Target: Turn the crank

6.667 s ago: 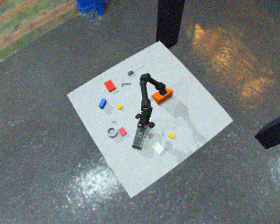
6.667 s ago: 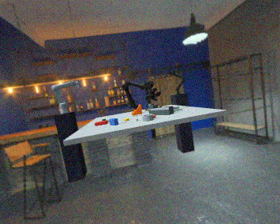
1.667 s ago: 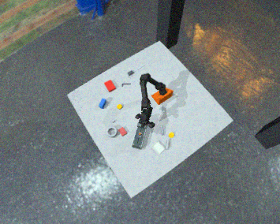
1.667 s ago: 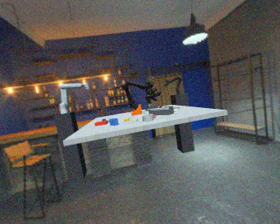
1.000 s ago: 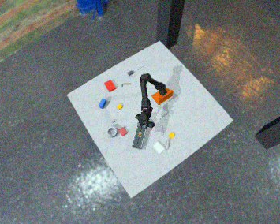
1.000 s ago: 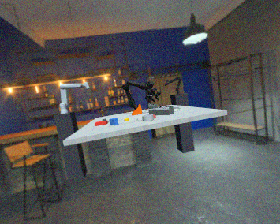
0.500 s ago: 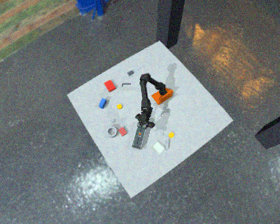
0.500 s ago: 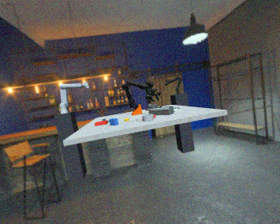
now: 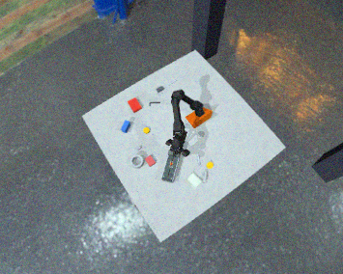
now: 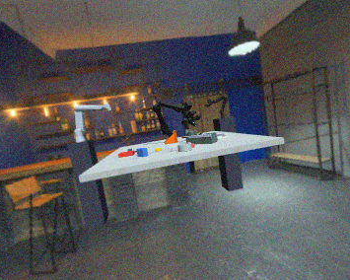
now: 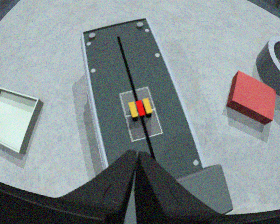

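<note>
Wrist view, nearest first: the black jaws (image 9: 174,152) (image 10: 194,122) are shut, tips together with no opening at the ends, and nothing can be seen gripped between them. The crank handle cannot be made out, so whether the jaws press against it is not clear. Just beyond the fingers, low on the right, a grey blocky housing (image 11: 207,189) adjoins the machine; a sideways swing could knock a finger into it. The dark grey-green, long flat machine (image 9: 168,174) (image 10: 205,139) (image 11: 107,65) lies ahead on the pale speckled counter (image 9: 244,140) (image 10: 235,150) (image 11: 46,50). Its small red pointer (image 9: 171,163) (image 11: 140,108) sits between the two brass zero marks (image 11: 133,110) (image 11: 147,106), apparently about level, though grain and the tilted angle could hide a slight error. If it is already level, the likeliest fault is a closed finger brushing the crank during retreat and shifting the slide; if it is slightly off, shut jaws that miss the handle would correct nothing. Farther out to the right, the red rectangular block (image 9: 151,160) (image 10: 192,146) (image 11: 250,100) and grey round ring (image 9: 132,162) (image 10: 184,148) (image 11: 265,67) seem at risk only from a wide sweep.
</note>
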Robot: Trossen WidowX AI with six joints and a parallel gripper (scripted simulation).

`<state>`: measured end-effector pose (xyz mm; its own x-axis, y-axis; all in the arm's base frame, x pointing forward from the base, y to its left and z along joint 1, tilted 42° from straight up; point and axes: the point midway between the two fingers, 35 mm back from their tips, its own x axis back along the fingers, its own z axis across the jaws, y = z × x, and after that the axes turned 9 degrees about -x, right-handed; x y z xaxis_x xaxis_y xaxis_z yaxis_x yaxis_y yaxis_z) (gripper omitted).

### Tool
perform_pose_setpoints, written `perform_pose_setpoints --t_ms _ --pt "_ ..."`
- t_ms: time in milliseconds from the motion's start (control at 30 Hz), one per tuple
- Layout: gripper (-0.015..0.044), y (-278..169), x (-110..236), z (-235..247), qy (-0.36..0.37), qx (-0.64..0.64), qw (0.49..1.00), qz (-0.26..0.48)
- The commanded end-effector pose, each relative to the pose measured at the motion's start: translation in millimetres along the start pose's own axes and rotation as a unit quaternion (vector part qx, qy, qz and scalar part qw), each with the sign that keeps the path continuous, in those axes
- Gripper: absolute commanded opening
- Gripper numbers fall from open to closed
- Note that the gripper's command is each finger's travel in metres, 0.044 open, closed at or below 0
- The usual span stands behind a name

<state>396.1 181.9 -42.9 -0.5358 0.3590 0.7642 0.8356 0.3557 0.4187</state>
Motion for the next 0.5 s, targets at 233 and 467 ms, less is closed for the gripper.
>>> perform_pose_setpoints --t_ms 233,467 --pt "0.0 0.0 0.0 0.0 0.0 0.0 1.0 0.0" --pt "0.0105 0.0 0.0 0.0 0.0 0.0 1.0 0.0"
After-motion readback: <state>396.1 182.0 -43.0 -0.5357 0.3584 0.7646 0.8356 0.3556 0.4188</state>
